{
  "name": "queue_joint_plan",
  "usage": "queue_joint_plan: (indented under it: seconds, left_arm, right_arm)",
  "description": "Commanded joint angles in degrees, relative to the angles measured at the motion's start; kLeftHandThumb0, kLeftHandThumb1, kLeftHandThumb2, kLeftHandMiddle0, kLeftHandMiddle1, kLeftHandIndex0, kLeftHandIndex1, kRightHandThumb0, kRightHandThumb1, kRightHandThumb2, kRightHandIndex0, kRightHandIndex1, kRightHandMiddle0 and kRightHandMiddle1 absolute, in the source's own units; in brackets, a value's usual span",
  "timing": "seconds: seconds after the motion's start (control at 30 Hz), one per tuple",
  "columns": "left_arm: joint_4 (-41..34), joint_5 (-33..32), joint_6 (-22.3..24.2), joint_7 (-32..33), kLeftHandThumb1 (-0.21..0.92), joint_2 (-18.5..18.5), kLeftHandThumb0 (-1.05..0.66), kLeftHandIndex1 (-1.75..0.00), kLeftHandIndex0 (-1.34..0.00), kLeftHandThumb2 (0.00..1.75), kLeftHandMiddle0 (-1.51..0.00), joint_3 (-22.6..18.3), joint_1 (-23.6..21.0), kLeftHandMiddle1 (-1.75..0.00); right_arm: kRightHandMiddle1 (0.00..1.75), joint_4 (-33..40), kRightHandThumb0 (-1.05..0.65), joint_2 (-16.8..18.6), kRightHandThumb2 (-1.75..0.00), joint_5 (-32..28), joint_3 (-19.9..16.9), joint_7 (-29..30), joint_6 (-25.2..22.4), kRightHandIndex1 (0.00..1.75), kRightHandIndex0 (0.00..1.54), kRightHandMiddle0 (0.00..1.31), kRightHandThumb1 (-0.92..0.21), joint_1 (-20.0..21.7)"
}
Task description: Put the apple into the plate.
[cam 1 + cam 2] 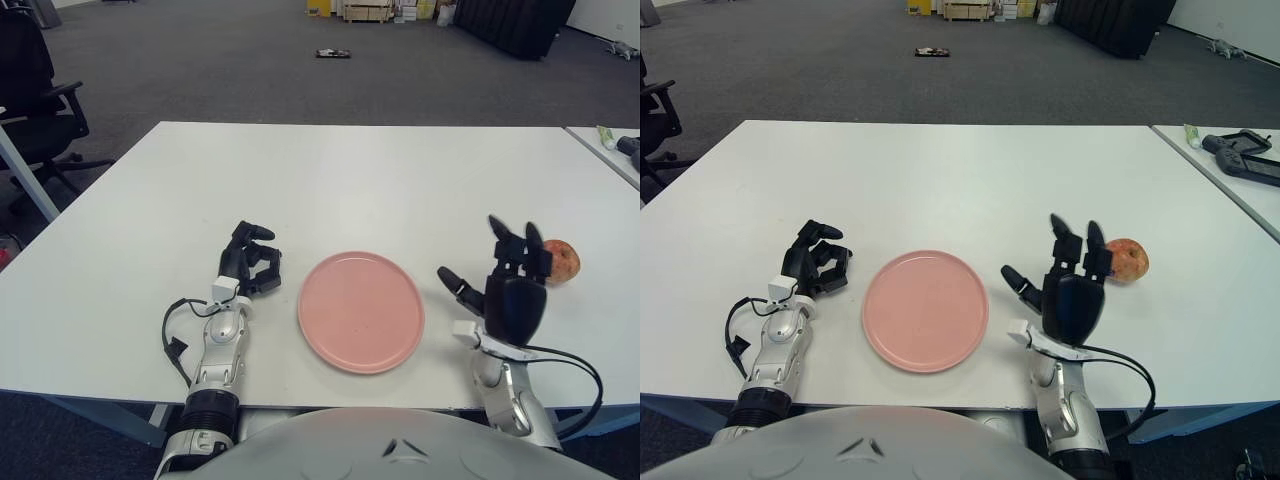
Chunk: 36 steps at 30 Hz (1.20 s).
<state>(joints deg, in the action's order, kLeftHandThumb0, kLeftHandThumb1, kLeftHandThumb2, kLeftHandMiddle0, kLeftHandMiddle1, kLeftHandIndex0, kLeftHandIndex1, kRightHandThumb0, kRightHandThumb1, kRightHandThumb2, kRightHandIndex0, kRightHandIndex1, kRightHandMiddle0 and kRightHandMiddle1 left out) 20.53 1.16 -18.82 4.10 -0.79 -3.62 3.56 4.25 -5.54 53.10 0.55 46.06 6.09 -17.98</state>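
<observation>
1. Reaching stage only: right hand (1070,285) raised off the table (350,170), fingers spread wide and pointing up, palm turned away from the camera, nothing held.
2. Apple (1126,260) on the table at about 3 o'clock from the plate (361,311), just behind the right hand's fingertips in both views; partly hidden by them in the left eye view. Contact between fingers and fruit not judged — looks apart, cannot confirm.
3. Plate bare, pink, near the front edge of the table, between the two hands. No fruit in it.
4. Left hand (250,262) at roughly 9 o'clock from the plate, fingers curled, holding nothing; idle.
5. Done so far, judged from layout: hand opened and lifted near the target. Nothing else.
6. Left to do: close the remaining gap toward 3 o'clock, wrap fingers round the apple, lift, carry toward 9 o'clock over the plate rim, set down, release.
7. Estimated progress: early, well under halfway; grasp not yet made.
8. Risk noted: round fruit, likely to roll if nudged before fingers close.
</observation>
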Motion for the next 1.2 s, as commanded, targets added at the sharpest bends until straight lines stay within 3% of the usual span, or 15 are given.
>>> queue_joint_plan:
  seconds: [0.0,0.13,0.37,0.8,1.17]
  left_arm:
    - [2.18,0.52,3.24,0.55,0.4,-0.13,0.0,-1.75,-0.42,1.12,-0.67,0.21,1.48,-1.39]
    - [2.36,0.42,2.98,0.46,0.39,-0.11,0.0,-1.75,-0.42,1.12,-0.67,0.15,1.43,-1.4]
    - [2.19,0.1,2.94,0.28,0.4,-0.2,0.0,-1.75,-0.42,1.12,-0.67,0.08,1.59,-1.4]
    - [1.89,-0.03,2.95,0.0,0.41,0.0,0.0,-1.75,-0.42,1.11,-0.65,0.02,1.89,-1.4]
    - [2.0,-0.04,2.91,-0.16,0.41,0.12,0.0,-1.75,-0.42,1.12,-0.64,0.17,1.85,-1.44]
  right_arm:
    - [0.12,1.35,-0.84,-0.41,-0.58,-0.87,-1.81,-2.0,-4.1,0.0,0.0,0.0,-0.58,1.95]
    - [0.06,-7.5,-0.85,-4.58,-0.57,-3.94,-5.74,-0.14,-5.37,0.0,0.0,0.0,-0.59,8.67]
    - [0.01,-13.3,-0.88,-5.93,-0.56,-4.44,-6.9,4.94,-7.99,0.0,0.0,0.0,-0.6,12.04]
    - [0.0,-22.97,-1.01,-7.88,-0.38,-8.84,-8.58,9.32,-10.92,0.0,0.0,0.0,-0.7,17.83]
    - [0.0,-28.88,-1.02,-8.49,-0.33,-13.48,-9.22,6.58,-17.52,0.0,0.0,0.0,-0.72,23.48]
